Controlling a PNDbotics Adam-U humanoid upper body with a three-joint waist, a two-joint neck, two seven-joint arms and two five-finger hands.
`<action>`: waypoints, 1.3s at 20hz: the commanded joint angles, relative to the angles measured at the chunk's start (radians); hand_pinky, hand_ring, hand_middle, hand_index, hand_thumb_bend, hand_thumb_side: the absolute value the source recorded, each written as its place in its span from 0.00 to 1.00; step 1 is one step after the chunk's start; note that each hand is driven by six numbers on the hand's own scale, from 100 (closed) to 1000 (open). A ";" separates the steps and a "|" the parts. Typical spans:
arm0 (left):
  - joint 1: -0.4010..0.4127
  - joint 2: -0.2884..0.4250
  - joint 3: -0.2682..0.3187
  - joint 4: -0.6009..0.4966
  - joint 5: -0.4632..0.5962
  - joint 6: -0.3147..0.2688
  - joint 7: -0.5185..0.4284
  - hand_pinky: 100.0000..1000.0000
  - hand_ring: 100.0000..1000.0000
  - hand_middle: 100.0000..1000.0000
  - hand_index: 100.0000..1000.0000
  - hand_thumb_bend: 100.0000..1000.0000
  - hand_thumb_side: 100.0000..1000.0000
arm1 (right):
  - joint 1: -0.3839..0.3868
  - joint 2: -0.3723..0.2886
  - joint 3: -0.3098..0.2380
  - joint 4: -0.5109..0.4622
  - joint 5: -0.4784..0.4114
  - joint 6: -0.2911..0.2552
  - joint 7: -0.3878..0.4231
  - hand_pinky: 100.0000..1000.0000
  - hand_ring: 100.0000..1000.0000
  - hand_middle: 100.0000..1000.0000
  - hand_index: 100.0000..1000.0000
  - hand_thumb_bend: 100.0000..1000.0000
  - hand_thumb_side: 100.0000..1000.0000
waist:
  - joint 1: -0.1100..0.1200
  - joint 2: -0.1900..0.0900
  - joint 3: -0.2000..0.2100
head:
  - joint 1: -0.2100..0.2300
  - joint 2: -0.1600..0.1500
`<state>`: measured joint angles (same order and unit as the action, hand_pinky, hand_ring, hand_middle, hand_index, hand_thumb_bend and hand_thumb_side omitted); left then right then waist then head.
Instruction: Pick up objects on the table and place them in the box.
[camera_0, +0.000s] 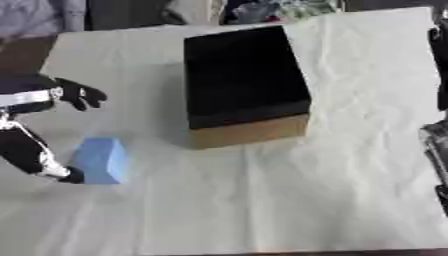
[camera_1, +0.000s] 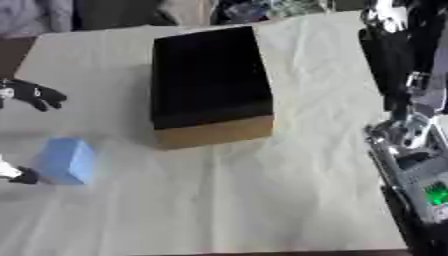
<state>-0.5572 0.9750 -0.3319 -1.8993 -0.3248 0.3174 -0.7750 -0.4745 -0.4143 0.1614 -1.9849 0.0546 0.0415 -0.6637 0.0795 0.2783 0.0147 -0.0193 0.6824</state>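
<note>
One light-blue foam-like block (camera_0: 102, 160) lay on the pale paper-covered table (camera_0: 306, 200), well left of the black open-topped cardboard box (camera_0: 245, 85); my left hand (camera_0: 77, 95) hung spread and empty above it, so I judged lowering it squarely best.

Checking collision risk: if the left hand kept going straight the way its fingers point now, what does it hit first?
The left hand points its fingers toward the view's right. In that line the box comes first, with bare cloth between. The blue block lies nearer the camera, off the line. Height is unclear, so the hand may pass above.
</note>
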 joint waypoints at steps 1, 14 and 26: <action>-0.016 0.024 -0.004 0.004 -0.040 -0.016 -0.027 0.97 0.88 0.86 0.97 0.69 0.03 | -0.013 -0.004 -0.003 -0.015 -0.004 -0.003 0.002 0.83 0.79 0.55 0.76 0.00 0.39 | -0.002 -0.021 0.001 | 0.004 -0.010; -0.055 0.000 -0.062 0.064 -0.225 -0.085 -0.027 0.94 0.90 0.87 0.96 0.75 0.02 | -0.012 -0.005 0.001 -0.015 -0.009 -0.002 0.004 0.83 0.79 0.55 0.76 0.00 0.40 | -0.004 -0.016 -0.002 | 0.014 -0.009; -0.096 -0.062 -0.094 0.137 -0.291 -0.085 0.017 0.94 0.90 0.86 0.95 0.72 0.01 | -0.018 -0.009 0.007 -0.015 -0.016 -0.002 0.002 0.83 0.79 0.55 0.76 0.00 0.40 | -0.004 0.008 -0.004 | 0.020 -0.018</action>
<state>-0.6375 0.8986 -0.4332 -1.7636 -0.6052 0.2320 -0.7684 -0.4760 -0.4093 0.1677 -1.9849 0.0466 0.0399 -0.6609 0.0783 0.3029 0.0111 -0.0018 0.6741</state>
